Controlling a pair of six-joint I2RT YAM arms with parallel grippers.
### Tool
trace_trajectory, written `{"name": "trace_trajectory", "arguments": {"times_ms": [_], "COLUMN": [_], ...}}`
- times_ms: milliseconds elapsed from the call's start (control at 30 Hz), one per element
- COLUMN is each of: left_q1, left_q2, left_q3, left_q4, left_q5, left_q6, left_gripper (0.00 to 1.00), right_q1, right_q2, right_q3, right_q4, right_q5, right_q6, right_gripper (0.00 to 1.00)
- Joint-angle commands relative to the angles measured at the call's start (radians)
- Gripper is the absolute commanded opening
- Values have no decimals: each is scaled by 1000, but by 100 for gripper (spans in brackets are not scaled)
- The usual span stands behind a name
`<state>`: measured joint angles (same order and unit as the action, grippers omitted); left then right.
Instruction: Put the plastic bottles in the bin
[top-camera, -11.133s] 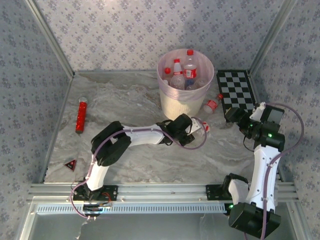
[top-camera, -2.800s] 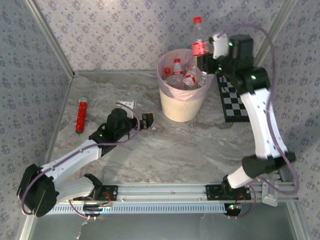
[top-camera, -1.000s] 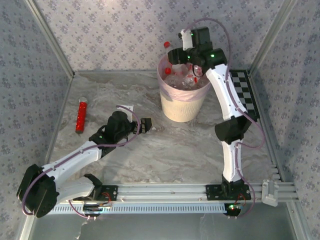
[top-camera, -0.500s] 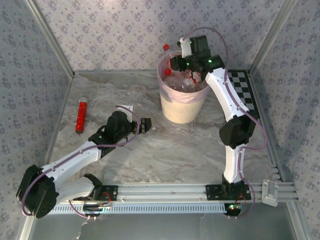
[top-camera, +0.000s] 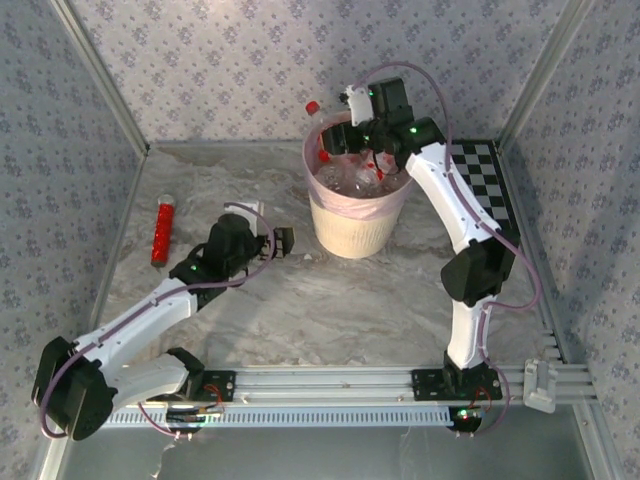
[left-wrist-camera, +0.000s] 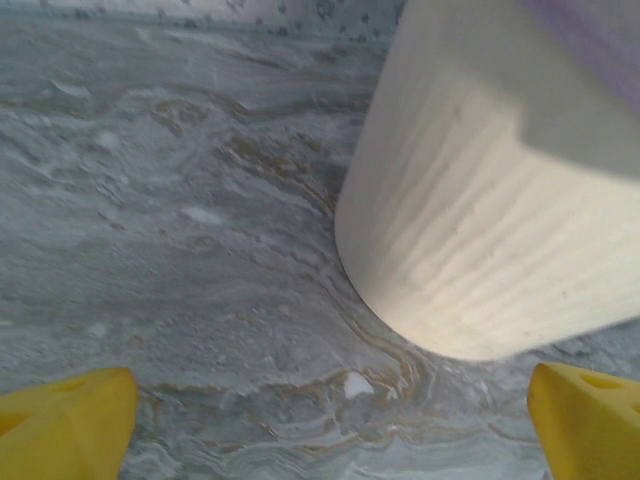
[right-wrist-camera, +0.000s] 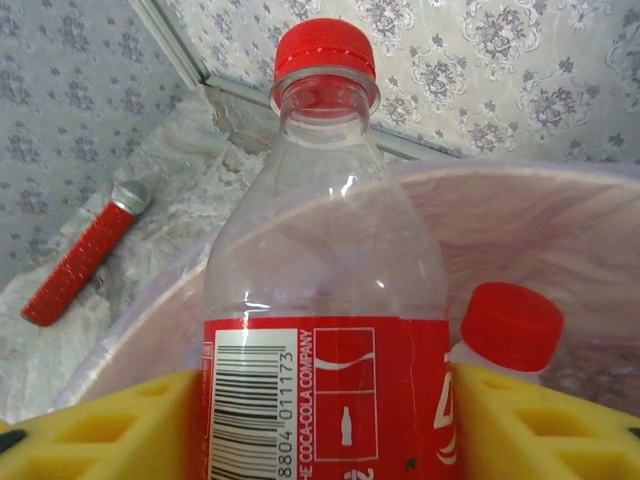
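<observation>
Two arms start from the near edge of the tabletop (top-camera: 330, 310). Nearest, the left arm lies low and stretches forward and rightward across the marbled surface, and the left hand (top-camera: 272, 228) hangs just short of the bin (top-camera: 350, 225). Its jaws are spread as wide as they go and nothing is in them. In the left wrist view the yellow fingertips (left-wrist-camera: 70, 425) sit at the two bottom corners, with bare marbled surface between them and the bin's cream wall standing just ahead.

Off to the left, well apart from everything else, a red tube (top-camera: 160, 232) lies flat on the tabletop.

Farther back, the bin stands upright with its pale lilac liner (right-wrist-camera: 560, 230) folded over the rim, and several plastic bottles (top-camera: 360, 175) lie heaped inside. The right arm climbs from its base, bends, and reaches over the bin from the right. The right hand (right-wrist-camera: 325, 425) is partly closed on a red-capped bottle (right-wrist-camera: 320, 250) — the yellow fingers press the red label from both sides. That bottle leans at the bin's left rim, its lower part inside and its cap above the liner. Just beside it — inside the bin — shows another red cap (right-wrist-camera: 510, 325).

Beyond, to the right of the bin, a chequered board (top-camera: 492, 185) lies flat by the papered back wall.
</observation>
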<state>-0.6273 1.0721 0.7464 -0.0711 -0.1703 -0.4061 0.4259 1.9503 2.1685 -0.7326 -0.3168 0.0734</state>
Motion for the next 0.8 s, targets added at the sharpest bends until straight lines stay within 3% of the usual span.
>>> {"name": "trace_trajectory", "arguments": {"times_ms": [0,133,267,400,500,667,767], "left_q1": [16,35,62,119,201,348,399], "left_q2": [-33,-49,-74,-112,-150,-212,-222], "left_q3": [55,77,99,76,22,-108,-202], "left_q4": [-49,-79,-141,-201,-216,-144,-32], "left_q5": [-48,-69,-166,-378,-456,-505,-492], "left_q6": [54,84,121,137,136,106,167], "left_gripper": [100,100,100,100,100,100,100], "right_q1": [8,1,-28,-95,-173,-328,-377], "right_q2": [-13,-39,-170,-403,-588,-791,-896], "right_q3": [101,245,179,-140,-423,-736,-997], "right_q4": [-125,-214,-191,-68,54,71,166], "right_q5": [35,123,190,358,437,522,581], "right_q6": [22,41,58,69,83,143,116], "right_gripper": [78,97,100,100,100,100,100]}}
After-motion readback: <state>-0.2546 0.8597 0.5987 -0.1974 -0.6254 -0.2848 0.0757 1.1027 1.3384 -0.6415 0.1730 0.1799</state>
